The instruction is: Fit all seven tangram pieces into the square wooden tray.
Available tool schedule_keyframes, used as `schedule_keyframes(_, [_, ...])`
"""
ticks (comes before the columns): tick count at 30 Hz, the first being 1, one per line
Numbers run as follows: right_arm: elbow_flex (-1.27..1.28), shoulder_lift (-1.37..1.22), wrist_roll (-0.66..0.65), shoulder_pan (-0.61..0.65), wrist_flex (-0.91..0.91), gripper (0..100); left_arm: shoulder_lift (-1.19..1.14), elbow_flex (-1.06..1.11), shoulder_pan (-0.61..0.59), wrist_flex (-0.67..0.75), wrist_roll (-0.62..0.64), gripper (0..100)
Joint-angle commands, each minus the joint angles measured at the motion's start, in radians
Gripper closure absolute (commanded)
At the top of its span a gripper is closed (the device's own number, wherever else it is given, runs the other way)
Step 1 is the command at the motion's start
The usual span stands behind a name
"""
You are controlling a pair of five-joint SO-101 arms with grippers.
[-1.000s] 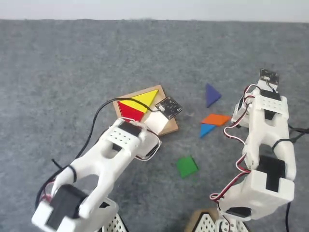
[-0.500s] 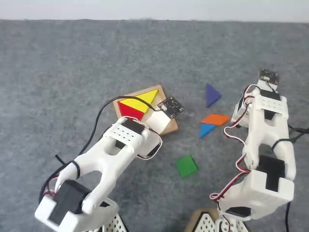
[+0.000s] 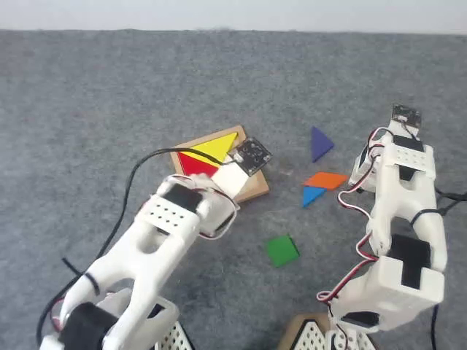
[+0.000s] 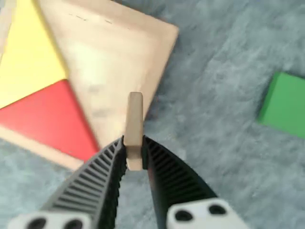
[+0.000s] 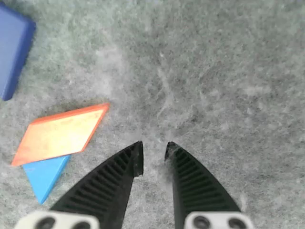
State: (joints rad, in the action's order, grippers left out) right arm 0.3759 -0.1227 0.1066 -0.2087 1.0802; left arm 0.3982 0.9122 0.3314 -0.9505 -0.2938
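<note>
The tan tangram piece (image 4: pixel 135 112) stands on edge, clamped in the left gripper (image 4: pixel 134 141), its long axis running straight out from the jaws over the near edge of the square wooden tray (image 4: pixel 119 47). Beyond, the red triangle (image 4: pixel 47 119) and yellow triangle (image 4: pixel 28 52) lie touching inside. The high view, where the left arm (image 3: pixel 175 219) covers that piece, has the tray mid-table, a corner pointing to 1 o'clock: green square (image 3: pixel 282 250) at its 5 o'clock, light blue triangle (image 3: pixel 312 195) touching orange parallelogram (image 3: pixel 326 179) at 3, dark blue triangle (image 3: pixel 319 142) at 2. The right gripper's (image 5: pixel 153 149) jaws stand slightly apart, empty.
</note>
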Motion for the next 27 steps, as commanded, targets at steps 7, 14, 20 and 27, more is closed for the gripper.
schedule_keyframes(7, [-0.008,0.005,-0.02,0.004,-0.016,90.4,-0.221,-0.289,-0.121,-0.087,-0.169,98])
schedule_keyframes(14, [-0.009,0.007,-0.02,0.004,-0.016,90.4,-0.496,-0.421,-0.091,-0.089,-0.172,98])
schedule_keyframes(20, [-0.009,0.007,-0.02,0.004,-0.016,90.4,-0.443,-0.401,-0.066,-0.094,-0.166,98])
schedule_keyframes(27, [-0.009,0.008,-0.02,0.004,-0.016,90.4,-0.358,-0.328,-0.066,-0.049,-0.166,98])
